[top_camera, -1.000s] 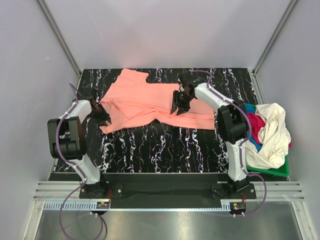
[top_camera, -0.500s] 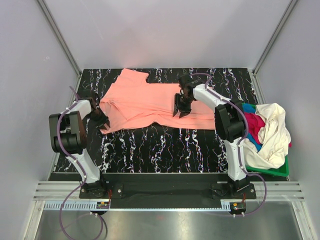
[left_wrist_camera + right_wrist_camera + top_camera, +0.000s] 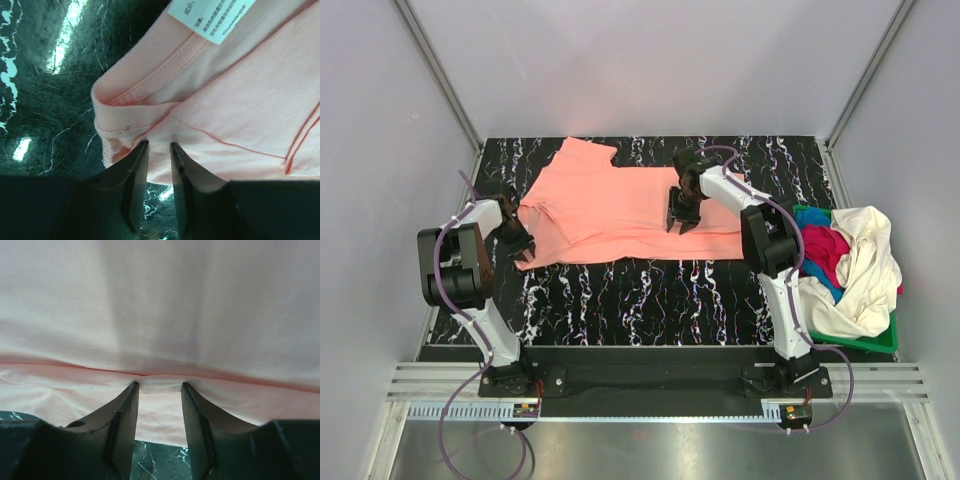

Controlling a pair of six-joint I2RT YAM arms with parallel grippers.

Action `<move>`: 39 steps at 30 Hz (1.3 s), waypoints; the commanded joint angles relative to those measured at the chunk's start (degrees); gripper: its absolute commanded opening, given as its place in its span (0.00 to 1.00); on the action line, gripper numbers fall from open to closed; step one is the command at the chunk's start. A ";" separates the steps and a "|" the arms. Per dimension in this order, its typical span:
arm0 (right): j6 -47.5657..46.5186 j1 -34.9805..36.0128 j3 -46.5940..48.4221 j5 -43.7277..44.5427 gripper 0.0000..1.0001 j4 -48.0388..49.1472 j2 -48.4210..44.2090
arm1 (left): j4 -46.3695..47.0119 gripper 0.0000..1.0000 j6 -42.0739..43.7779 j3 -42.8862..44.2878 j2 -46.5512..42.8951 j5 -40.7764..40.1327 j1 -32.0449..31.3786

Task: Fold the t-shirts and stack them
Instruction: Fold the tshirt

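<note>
While right of table (image 3: 640, 300), basket (image 3: 865, 345) of t-shirts (image 3: 865, 265)

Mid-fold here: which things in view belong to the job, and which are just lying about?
Job: salmon-pink t-shirt, touched by left gripper and right gripper; cream-white t-shirt, magenta t-shirt and blue t-shirt heaped at the right.
Lying about: green basket under that heap; black marbled table.

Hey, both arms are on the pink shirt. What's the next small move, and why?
Probably keep smoothing the salmon-pink t-shirt flat with the parted fingers. The left fingers rest parted on it near its neck label, the right fingers rest parted on it by its near edge, and it lies spread wide.
</note>
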 commanded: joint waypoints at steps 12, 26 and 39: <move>-7.40 -1.09 19.58 14.91 0.49 -10.33 2.87 | -1.47 0.31 3.03 -3.99 -8.32 -8.81 0.74; -8.10 -1.18 -14.99 13.24 0.50 4.18 -13.09 | -1.21 0.31 1.97 0.32 -7.99 -2.05 -3.39; -11.18 -4.60 10.23 17.54 0.50 -3.72 1.94 | 1.59 0.40 5.40 0.75 -10.46 5.38 -10.67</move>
